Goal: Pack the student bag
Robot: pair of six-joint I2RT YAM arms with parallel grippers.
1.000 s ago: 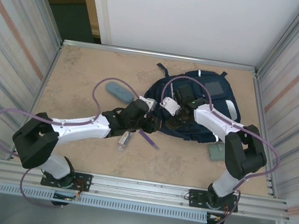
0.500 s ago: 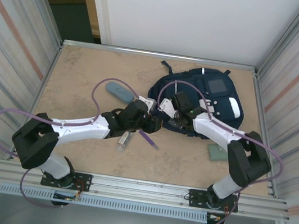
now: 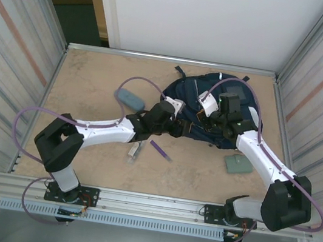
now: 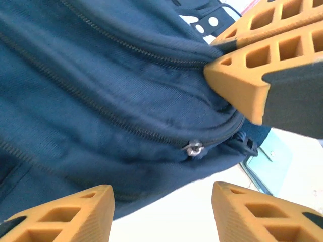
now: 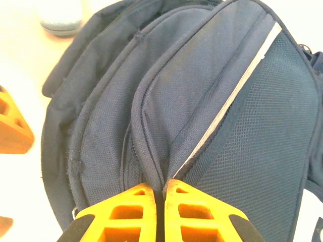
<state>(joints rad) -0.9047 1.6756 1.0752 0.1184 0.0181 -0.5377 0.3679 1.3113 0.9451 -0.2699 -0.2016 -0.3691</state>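
Observation:
The student bag, navy blue with a white patch, lies at the back right of the table. My right gripper is over its middle. In the right wrist view that gripper is shut on a raised fold of the bag beside a zipper seam. My left gripper is at the bag's near-left edge. In the left wrist view it stands open with nothing between its fingers, just short of the bag. A metal zipper pull hangs at the bag's lower seam.
A grey-blue oblong case lies left of the bag. A purple pen and a small white item lie in front of the left arm. A grey-green flat pouch sits near the right arm. Metal walls ring the table.
My right gripper closed on a fold of the bag and drew it up and to the right. The left arm reached forward and right to the bag's edge, its jaws widening slightly.

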